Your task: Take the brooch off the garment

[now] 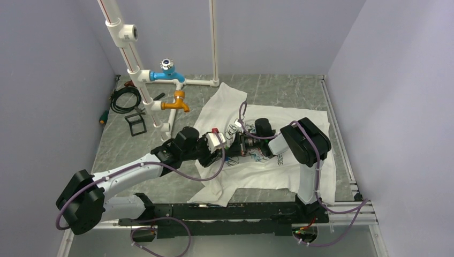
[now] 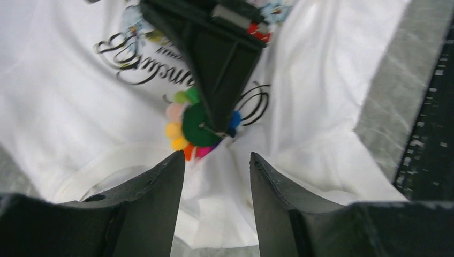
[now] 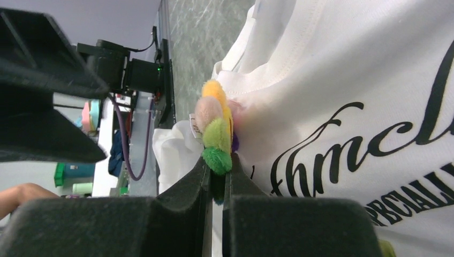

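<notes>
My right gripper [image 3: 217, 170] is pinched tight on the rim of the brooch [image 3: 216, 131]. It sits on the garment [image 3: 348, 64] just beside the collar [image 3: 267, 80], its disc on edge, facing my half-open left gripper [image 2: 217, 160] just short of it.

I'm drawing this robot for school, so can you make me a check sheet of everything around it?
Surface: grey marbled table.
Job's things: brooch against white shirt, near its collar.
Clutter: coiled cable, screwdriver, far left.
Tools: right tool shut on brooch; left tool open, close by, holding nothing.
Cables: purple cables along left arm and right arm.
Surroundings: white pipes, blue tap, orange tap; lilac walls.
</notes>
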`<action>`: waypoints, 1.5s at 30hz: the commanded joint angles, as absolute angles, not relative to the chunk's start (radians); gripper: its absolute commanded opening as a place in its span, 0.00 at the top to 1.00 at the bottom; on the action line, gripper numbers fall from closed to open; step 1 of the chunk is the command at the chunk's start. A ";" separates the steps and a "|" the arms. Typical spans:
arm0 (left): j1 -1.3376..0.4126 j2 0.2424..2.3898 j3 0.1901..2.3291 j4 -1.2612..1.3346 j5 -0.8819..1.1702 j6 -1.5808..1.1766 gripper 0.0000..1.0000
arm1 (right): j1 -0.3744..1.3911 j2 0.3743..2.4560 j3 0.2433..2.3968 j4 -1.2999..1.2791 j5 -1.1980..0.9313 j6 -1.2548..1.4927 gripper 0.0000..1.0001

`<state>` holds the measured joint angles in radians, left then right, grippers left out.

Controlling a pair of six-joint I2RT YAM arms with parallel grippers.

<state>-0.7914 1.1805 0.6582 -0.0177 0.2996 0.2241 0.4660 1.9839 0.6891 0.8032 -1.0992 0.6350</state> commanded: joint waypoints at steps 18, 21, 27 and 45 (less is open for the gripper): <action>-0.802 1.332 0.802 -0.127 0.063 0.180 0.56 | 0.463 2.090 0.731 0.878 -1.160 0.932 1.00; -0.802 1.354 0.815 -0.123 0.093 0.155 0.53 | 0.463 2.100 0.738 0.879 -1.165 0.948 1.00; -0.802 1.417 0.871 -0.141 0.124 0.107 0.52 | 0.455 2.112 0.737 0.910 -1.175 0.992 1.00; -0.802 1.519 0.955 -0.178 0.100 0.086 0.59 | 0.434 2.119 0.704 1.066 -1.201 1.087 1.00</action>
<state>-0.7967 1.5047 0.9138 -0.1860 0.0887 0.1074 0.4377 2.1330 0.7124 1.0042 -1.1675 1.0904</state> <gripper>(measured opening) 0.417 0.056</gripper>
